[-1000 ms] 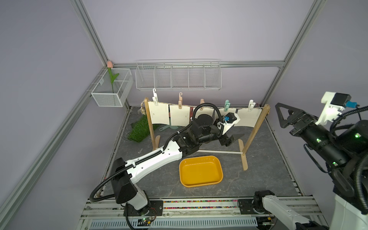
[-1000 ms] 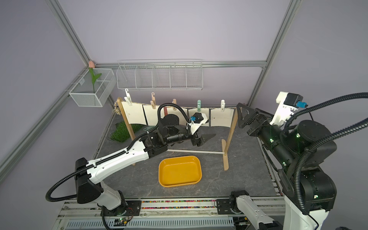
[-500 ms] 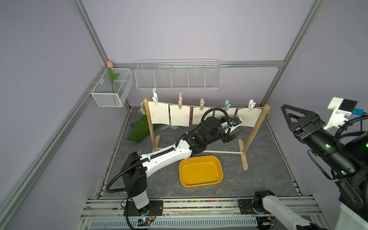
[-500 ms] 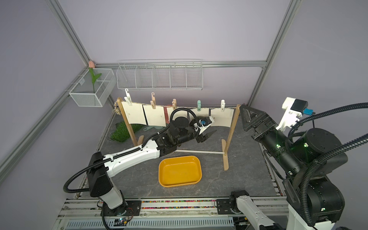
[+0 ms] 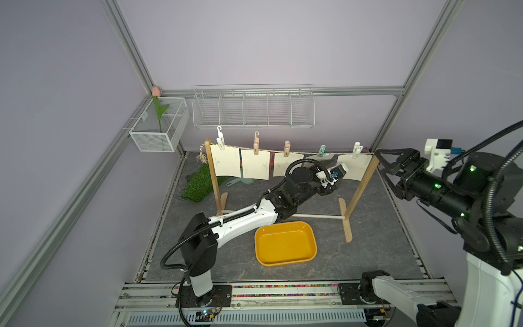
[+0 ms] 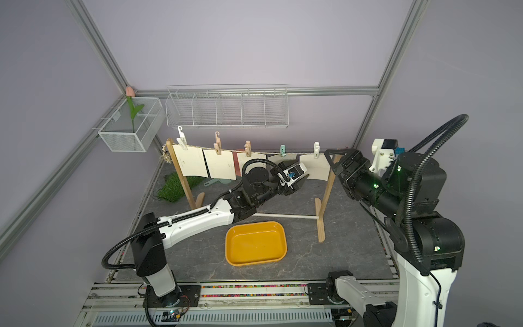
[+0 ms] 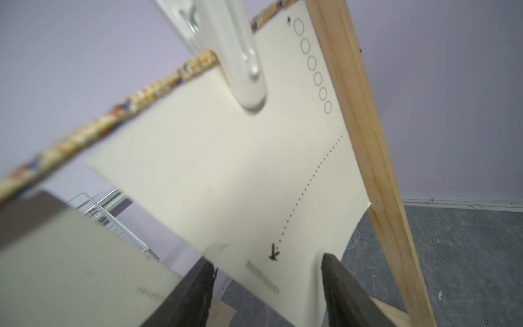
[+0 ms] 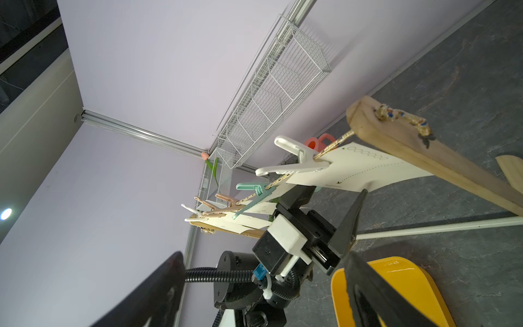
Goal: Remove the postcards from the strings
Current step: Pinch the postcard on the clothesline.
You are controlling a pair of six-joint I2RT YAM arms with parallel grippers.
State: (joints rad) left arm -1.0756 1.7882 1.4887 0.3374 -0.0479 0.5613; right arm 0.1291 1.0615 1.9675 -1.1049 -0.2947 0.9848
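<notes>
Several cream postcards hang by pastel pegs from the strings [image 5: 271, 150], a twisted cord across a wooden two-post frame. The rightmost postcard [image 5: 358, 168] [image 7: 240, 170] sits under a white peg [image 7: 243, 70] beside the right post [image 7: 368, 141]. My left gripper [image 7: 266, 283] [image 5: 338, 174] is open, and that postcard's lower edge lies between its two dark fingers [image 8: 353, 215]. The postcard beside it [image 5: 314, 157] is partly hidden by the left wrist. My right gripper [image 5: 379, 164] [image 8: 264, 254] hangs open and empty, high up by the top of the right post.
An empty yellow tray [image 5: 285, 243] lies on the grey floor in front of the frame. A white rod [image 5: 319, 216] joins the frame's feet. A green grass mat [image 5: 198, 184] lies at the back left. Wire baskets [image 5: 253, 107] hang on the back wall.
My left arm has stretched forward to the rightmost postcard, and its jaws have narrowed. The right gripper has shifted left toward the right post's top.
</notes>
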